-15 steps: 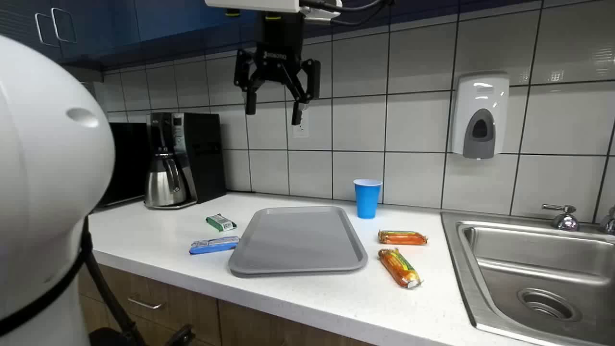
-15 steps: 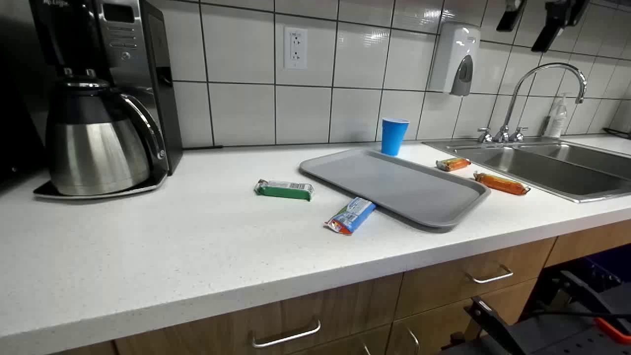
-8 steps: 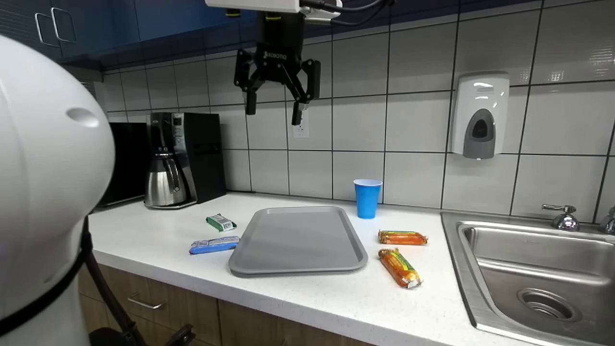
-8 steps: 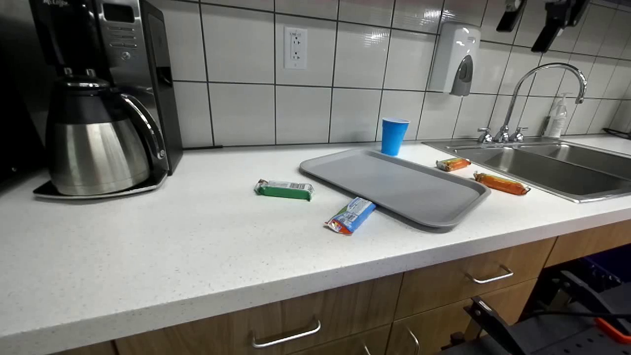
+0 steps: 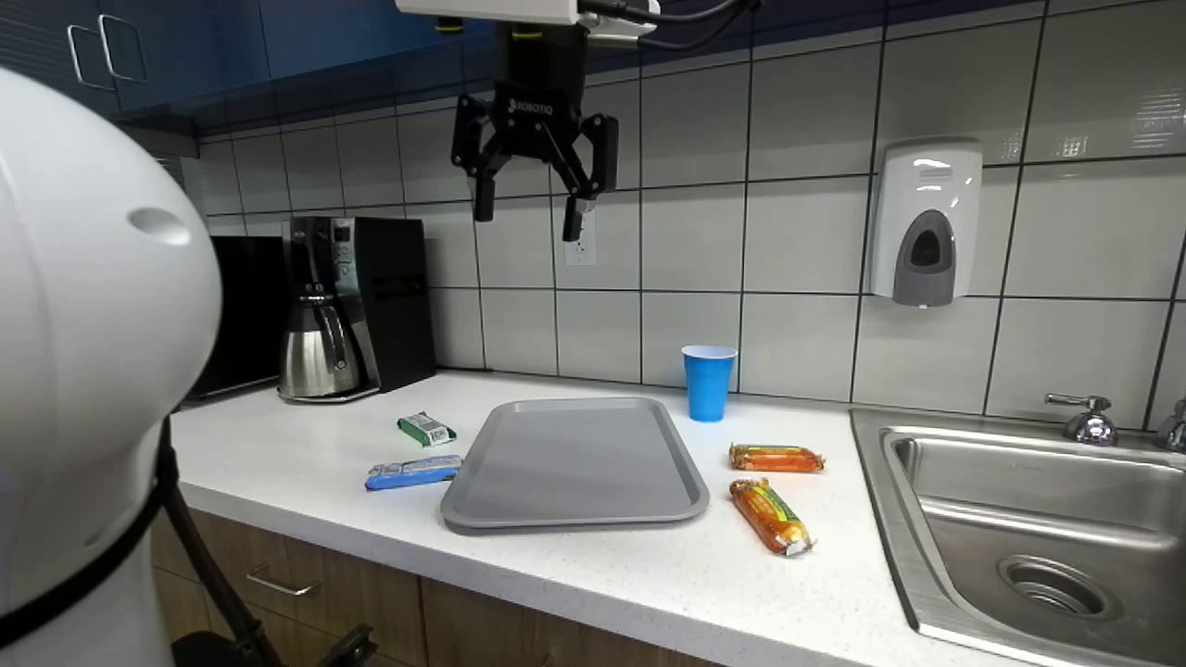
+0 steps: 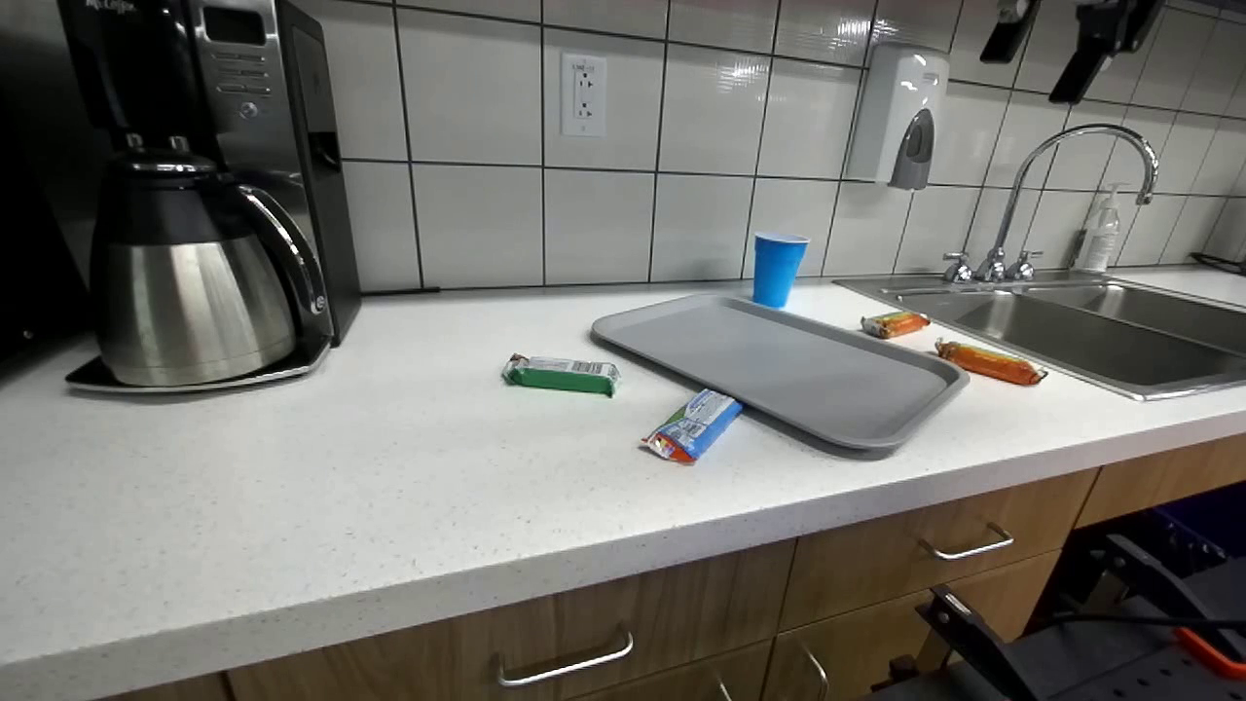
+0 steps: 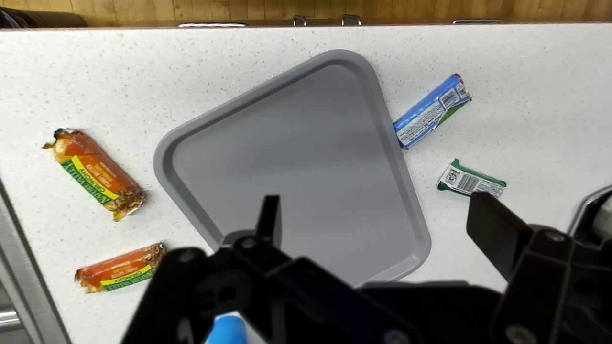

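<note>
The counter point(image 6: 389, 467) runs from its back edge at the tiled wall point(image 6: 477, 224) to a front edge above wooden drawers point(image 6: 876, 545). The tray point(image 7: 296, 167) lies askew on it, one corner just short of the front edge. The blue cup point(image 5: 709, 384) stands upright near the back edge. An orange bar point(image 5: 771, 517) and, nearer the back edge, a second orange bar point(image 5: 776, 459) lie between the tray and the sink point(image 5: 901, 519), apart from both. On the tray's other side the blue bar point(image 7: 430, 112) has one end at the rim; whether it goes beneath I cannot tell. The green bar point(image 7: 471, 180) lies apart from the rim. The broadest stretch of white surface shows between the coffee maker point(image 5: 394, 301) and the front edge.

The fingers point(image 5: 484, 199) hang high above the counter, well apart from everything on it, spread wide with only air between them. In the wrist view one of them overlaps the tray and the other shows right at the green bar.
</note>
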Motion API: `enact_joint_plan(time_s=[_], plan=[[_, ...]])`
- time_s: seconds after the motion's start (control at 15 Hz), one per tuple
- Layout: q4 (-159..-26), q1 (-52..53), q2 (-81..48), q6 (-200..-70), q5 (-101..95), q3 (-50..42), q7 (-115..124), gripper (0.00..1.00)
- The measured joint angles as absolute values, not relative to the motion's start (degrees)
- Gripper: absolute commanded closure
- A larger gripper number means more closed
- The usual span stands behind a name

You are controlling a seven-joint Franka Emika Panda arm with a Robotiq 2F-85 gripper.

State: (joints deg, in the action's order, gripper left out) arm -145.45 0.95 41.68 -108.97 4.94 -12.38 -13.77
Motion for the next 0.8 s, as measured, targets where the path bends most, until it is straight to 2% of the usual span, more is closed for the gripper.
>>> enact_joint_plan(time_s=[0.8], plan=[[-147.6,0.9,39.7,-109.1,3.0,-12.2,-15.2,0.0]])
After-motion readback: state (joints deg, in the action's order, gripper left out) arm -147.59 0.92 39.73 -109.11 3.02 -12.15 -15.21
